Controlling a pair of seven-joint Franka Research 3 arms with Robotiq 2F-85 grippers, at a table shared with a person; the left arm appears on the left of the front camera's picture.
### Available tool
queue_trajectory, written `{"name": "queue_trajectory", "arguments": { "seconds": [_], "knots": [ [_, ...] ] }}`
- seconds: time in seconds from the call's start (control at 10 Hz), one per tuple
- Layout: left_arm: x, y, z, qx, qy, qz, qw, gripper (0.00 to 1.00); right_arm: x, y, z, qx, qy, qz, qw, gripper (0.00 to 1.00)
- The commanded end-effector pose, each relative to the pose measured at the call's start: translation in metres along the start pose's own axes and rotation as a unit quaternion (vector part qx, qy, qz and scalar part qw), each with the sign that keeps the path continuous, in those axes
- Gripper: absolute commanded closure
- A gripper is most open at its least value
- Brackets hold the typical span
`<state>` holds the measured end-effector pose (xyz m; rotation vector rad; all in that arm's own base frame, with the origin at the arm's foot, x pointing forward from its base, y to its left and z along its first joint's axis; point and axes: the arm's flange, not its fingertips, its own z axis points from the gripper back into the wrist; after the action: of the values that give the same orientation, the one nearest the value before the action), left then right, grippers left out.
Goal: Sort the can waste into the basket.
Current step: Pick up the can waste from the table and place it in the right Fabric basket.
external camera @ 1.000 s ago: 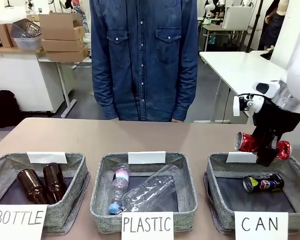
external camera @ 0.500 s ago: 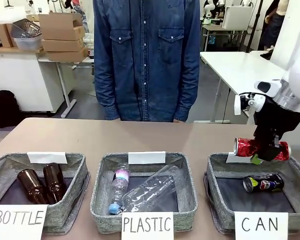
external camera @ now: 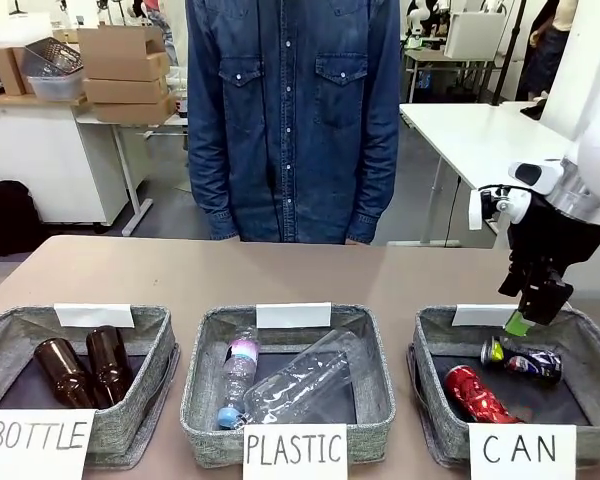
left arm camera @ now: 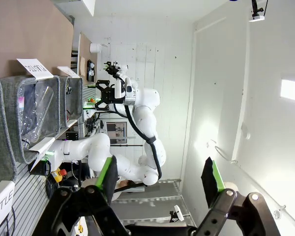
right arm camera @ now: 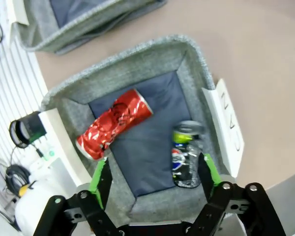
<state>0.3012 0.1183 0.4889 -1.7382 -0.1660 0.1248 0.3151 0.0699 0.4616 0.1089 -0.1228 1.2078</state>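
The red can (external camera: 477,395) (right arm camera: 114,124) lies on the dark bottom of the grey basket (external camera: 590,340) (right arm camera: 189,54) marked CAN, toward its front left. The dark blue-black can (external camera: 520,359) (right arm camera: 187,155) lies behind it in the same basket. My right gripper (external camera: 533,308) (right arm camera: 152,179) hangs open above the basket's back edge, with nothing between its fingers. My left gripper (left arm camera: 160,179) is open too, away from the table and pointing at a white wall.
A basket marked PLASTIC (external camera: 200,395) holds clear plastic bottles in the middle, and a basket marked BOTTLE (external camera: 160,345) holds two brown bottles at the left. A person in a denim shirt (external camera: 290,120) stands at the table's far edge. Bare tabletop lies behind the baskets.
My right gripper opened and let go of the red can, which dropped into the CAN basket. The dark can shifted slightly back and left.
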Motion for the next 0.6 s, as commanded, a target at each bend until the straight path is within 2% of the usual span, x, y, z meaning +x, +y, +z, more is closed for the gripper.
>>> {"name": "queue_trajectory", "arguments": {
  "seconds": [0.0, 0.2, 0.3, 0.4, 0.5],
  "knots": [
    [-0.002, -0.004, 0.0, -0.006, 0.002, -0.003, 1.0, 0.1, -0.036, 0.042, -0.049, -0.001, -0.006, -0.006, 1.0, 0.0],
    [-0.002, -0.004, 0.0, -0.006, 0.002, -0.003, 1.0, 0.1, -0.035, 0.041, -0.048, 0.003, -0.016, -0.017, 1.0, 0.0],
    [-0.002, -0.004, 0.0, -0.006, 0.002, -0.003, 1.0, 0.1, -0.032, 0.036, -0.038, 0.038, -0.061, -0.08, 0.994, 0.0],
    [-0.002, -0.004, 0.0, -0.006, 0.002, -0.003, 1.0, 0.1, -0.028, 0.026, -0.018, 0.111, -0.174, -0.184, 0.961, 0.0],
    [-0.002, -0.004, 0.0, -0.006, 0.002, -0.003, 1.0, 0.1, -0.027, 0.012, 0.002, 0.156, -0.295, -0.321, 0.886, 0.0]
  ]
}}
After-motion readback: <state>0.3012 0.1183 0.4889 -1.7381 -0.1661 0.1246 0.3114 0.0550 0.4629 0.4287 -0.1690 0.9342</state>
